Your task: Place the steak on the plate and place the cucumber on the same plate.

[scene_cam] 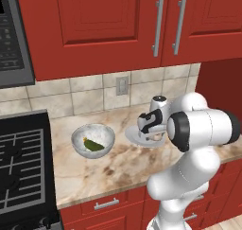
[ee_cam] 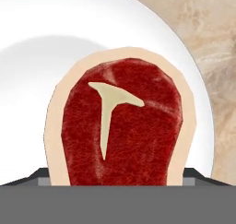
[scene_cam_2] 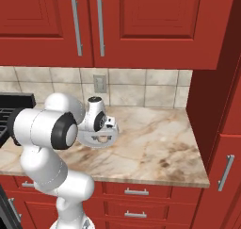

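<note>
The steak (ee_cam: 122,126), red with a pale rim and a T-shaped bone mark, stands between my gripper's (ee_cam: 118,179) two dark fingertips (ee_cam: 41,174), which are shut on its sides. Behind it lies the white plate (ee_cam: 37,57). From the base views my gripper (scene_cam: 153,132) hangs low over the plate (scene_cam: 134,137) on the marble counter, with a pinkish bit of steak (scene_cam: 156,136) under the hand. To the plate's left, the dark green cucumber (scene_cam: 93,145) lies inside the grey speckled bowl (scene_cam: 78,141). The right base view shows the gripper (scene_cam_2: 100,136) over the plate (scene_cam_2: 89,141).
A black stove (scene_cam: 19,163) borders the counter on the left, with a microwave (scene_cam: 14,35) above it. Red upper cabinets (scene_cam: 118,21) hang overhead. A tall red panel (scene_cam_2: 216,82) closes the counter's right end. A wall outlet (scene_cam: 122,85) sits on the tiled backsplash.
</note>
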